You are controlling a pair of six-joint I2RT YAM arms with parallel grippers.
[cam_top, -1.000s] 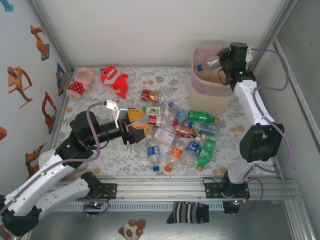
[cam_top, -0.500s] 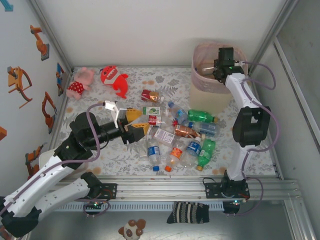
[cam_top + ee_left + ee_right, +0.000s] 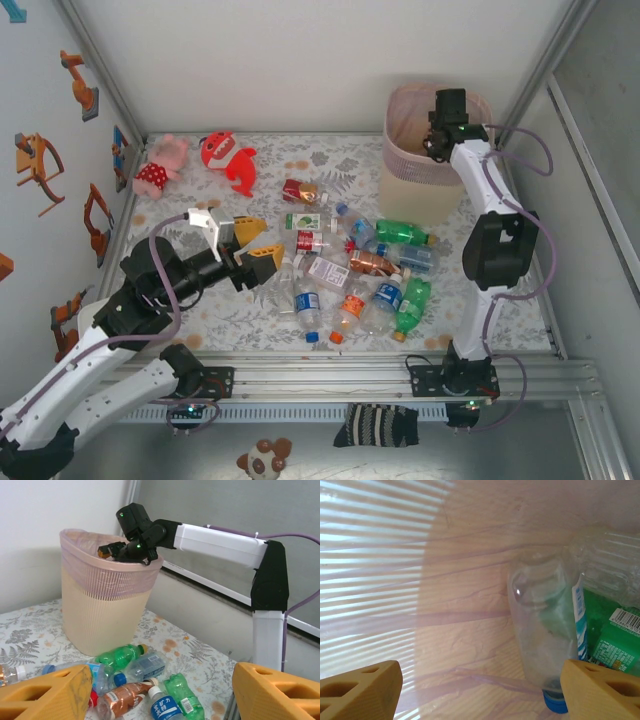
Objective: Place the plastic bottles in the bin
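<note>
Clear bottle (image 3: pixel 542 625) lies in the bin (image 3: pixel 402 165) below the released right gripper (image 3: pixel 480 690); left gripper (image 3: pixel 260 246), also released, should grab another.

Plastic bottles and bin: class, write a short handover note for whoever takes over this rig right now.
Left hand: open, empty, high beside the bottle pile.
Right hand: open, empty, at the bin rim, pointing in.
Done: at least two are in the bin, a clear blue-capped bottle and a green-labelled bottle.
Left: roughly a dozen plastic bottles on the floral mat.
</note>
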